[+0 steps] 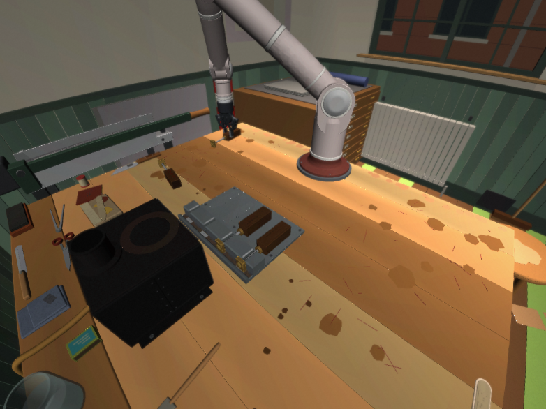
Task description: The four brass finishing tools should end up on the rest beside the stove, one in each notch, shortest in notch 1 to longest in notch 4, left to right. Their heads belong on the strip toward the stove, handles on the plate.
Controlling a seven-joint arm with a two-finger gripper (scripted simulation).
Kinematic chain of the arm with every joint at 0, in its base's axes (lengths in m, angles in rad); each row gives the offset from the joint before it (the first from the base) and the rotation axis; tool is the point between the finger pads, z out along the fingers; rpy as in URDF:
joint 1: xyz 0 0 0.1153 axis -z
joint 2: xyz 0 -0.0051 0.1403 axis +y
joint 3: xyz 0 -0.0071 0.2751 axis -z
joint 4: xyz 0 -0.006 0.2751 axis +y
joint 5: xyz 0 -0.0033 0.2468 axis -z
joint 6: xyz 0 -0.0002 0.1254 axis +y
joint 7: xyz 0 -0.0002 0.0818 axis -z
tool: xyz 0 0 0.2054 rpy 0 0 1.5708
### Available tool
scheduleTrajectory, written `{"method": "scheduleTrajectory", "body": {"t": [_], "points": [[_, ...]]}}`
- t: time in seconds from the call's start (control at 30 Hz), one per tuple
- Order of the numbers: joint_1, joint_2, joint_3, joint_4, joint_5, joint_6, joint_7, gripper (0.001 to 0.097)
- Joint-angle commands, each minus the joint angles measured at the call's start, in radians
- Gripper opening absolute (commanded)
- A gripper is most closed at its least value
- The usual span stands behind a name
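Note:
On the bench beside the black stove [136, 269] lies the grey rest [240, 231], with two brass tools in its two right-hand notches. These two tools [253, 221] [272, 238] have brown handles on the plate and brass heads on the strip toward the stove. A third tool [169, 175] lies loose on the bench beyond the rest. The fourth tool [225, 135] lies at the bench's far edge, its brass head pointing left. My gripper [228, 130] stands straight down over that tool's brown handle and is closed around it.
The arm's base [325, 165] stands on the bench's far right side. A long green board cutter [94, 145] runs along the far left. Scissors [61, 236], a knife [23, 271] and small boxes lie left of the stove.

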Motion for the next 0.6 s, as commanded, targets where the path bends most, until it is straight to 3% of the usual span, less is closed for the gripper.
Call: {"method": "scheduleTrajectory", "body": {"t": [0.0,0.57], "points": [[-0.003,-0.005,0.006,-0.002,0.004,0.004,-0.004,0.0080],[-0.050,-0.063,0.087,-0.017,0.092,0.085,-0.075,0.0080]]}}
